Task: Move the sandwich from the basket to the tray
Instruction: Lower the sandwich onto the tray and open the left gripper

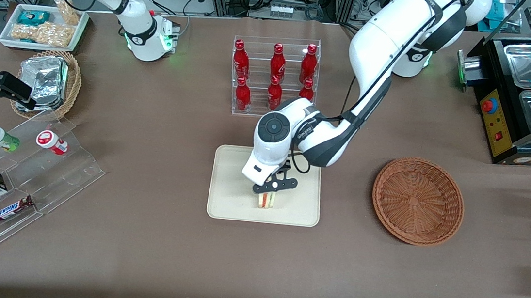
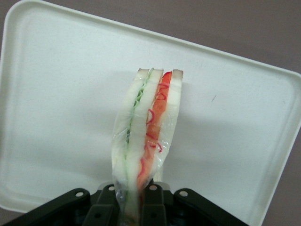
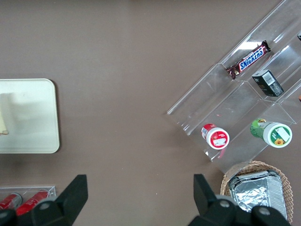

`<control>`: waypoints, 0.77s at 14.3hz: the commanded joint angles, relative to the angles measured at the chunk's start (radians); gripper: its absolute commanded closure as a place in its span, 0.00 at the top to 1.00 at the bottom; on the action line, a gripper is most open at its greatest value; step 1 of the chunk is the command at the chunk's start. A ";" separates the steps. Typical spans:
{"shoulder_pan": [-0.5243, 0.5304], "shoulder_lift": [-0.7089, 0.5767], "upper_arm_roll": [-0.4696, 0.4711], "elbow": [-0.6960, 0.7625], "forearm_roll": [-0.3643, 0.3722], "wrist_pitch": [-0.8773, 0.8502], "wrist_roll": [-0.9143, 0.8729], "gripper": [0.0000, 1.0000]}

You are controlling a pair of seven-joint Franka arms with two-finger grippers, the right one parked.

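Observation:
The wrapped sandwich [image 1: 266, 200] [image 2: 148, 136], pale bread with green and red filling, hangs over the middle of the cream tray [image 1: 226, 199] [image 2: 61, 94], its lower edge at or just above the tray's floor. My left gripper [image 1: 268, 194] [image 2: 136, 202] is shut on the sandwich's narrow end, one black finger [image 2: 153, 207] pressed against each side of the wrap. The wicker basket [image 1: 417, 200] lies empty on the table toward the working arm's end, well apart from the tray. The right wrist view catches the tray's end [image 3: 28, 136] with a sliver of the sandwich [image 3: 3, 115].
An acrylic rack of red bottles [image 1: 275, 77] stands farther from the front camera than the tray. Toward the parked arm's end are a clear stepped stand with snacks [image 1: 13, 183], a smaller wicker basket with foil packs [image 1: 50, 82] and a white snack tray [image 1: 43, 25]. A black appliance [image 1: 522, 110] stands past the basket.

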 commanded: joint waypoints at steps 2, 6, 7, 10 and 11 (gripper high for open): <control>-0.017 0.034 0.008 0.033 0.011 0.011 0.041 0.06; -0.015 0.037 0.008 0.028 0.004 0.011 0.024 1.00; -0.015 0.031 0.008 0.022 -0.005 0.011 0.012 1.00; -0.041 -0.021 0.014 0.013 0.008 -0.019 -0.001 1.00; -0.035 -0.066 0.013 -0.007 0.010 -0.044 0.003 1.00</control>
